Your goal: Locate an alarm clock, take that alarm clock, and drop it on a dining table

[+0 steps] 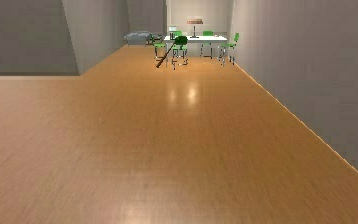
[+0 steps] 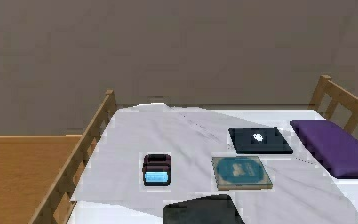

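Nearest me on the bed [image 2: 157, 125], a small dark box with a blue-lit face, which I take for the alarm clock [image 2: 157, 169], stands upright on the pale sheet near the wooden side rail [image 2: 87, 150]. I judge it was set where a sleeper could read it, which also puts it within reach from this side. Just beside it but not touching, a book [image 2: 242, 172] lies flat. Beyond that lies a closed dark laptop [image 2: 259, 140], and a purple pillow [image 2: 333, 146] rests at the end with the taller posts [image 2: 337, 95]. This looks like bedtime clutter, and none of it touches the clock, so lifting it should disturb nothing.

Ahead, across a long run of bare wooden floor [image 1: 177, 150], the white dining table [image 1: 202, 39] stands among green chairs [image 1: 177, 45] at the room's far end, well away from me. That is where the clock is to be dropped.

The dark bulk at the arm side view's bottom edge I take for my gripper [image 2: 202, 210]. It sits low and close in, short of the clock and to its right in that view. I cannot make out its fingers, so I cannot tell their state or whether it holds anything. I judge that reaching the clock calls for a small roll forward to line up, then the arm extending over the sheet.
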You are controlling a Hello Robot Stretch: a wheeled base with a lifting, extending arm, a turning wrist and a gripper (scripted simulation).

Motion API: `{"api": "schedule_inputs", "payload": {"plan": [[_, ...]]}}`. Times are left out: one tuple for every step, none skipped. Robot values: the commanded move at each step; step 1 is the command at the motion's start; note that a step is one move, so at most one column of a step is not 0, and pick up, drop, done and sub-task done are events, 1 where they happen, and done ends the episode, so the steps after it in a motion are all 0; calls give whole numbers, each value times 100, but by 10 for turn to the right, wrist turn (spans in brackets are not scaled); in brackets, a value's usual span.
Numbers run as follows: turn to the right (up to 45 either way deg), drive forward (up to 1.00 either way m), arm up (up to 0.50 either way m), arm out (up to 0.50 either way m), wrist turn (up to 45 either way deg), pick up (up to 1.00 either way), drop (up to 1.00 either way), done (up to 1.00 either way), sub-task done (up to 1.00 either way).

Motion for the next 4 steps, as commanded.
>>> {"api": "schedule_inputs", "payload": {"plan": [[0, 0, 50, 0, 0, 0, 0, 0, 0], [0, 0, 2, 0, 0, 0, 0, 0, 0], [0, 0, 0, 48, 0, 0, 0, 0, 0], [0, 0, 0, 0, 450, 0, 0, 0, 0]]}}
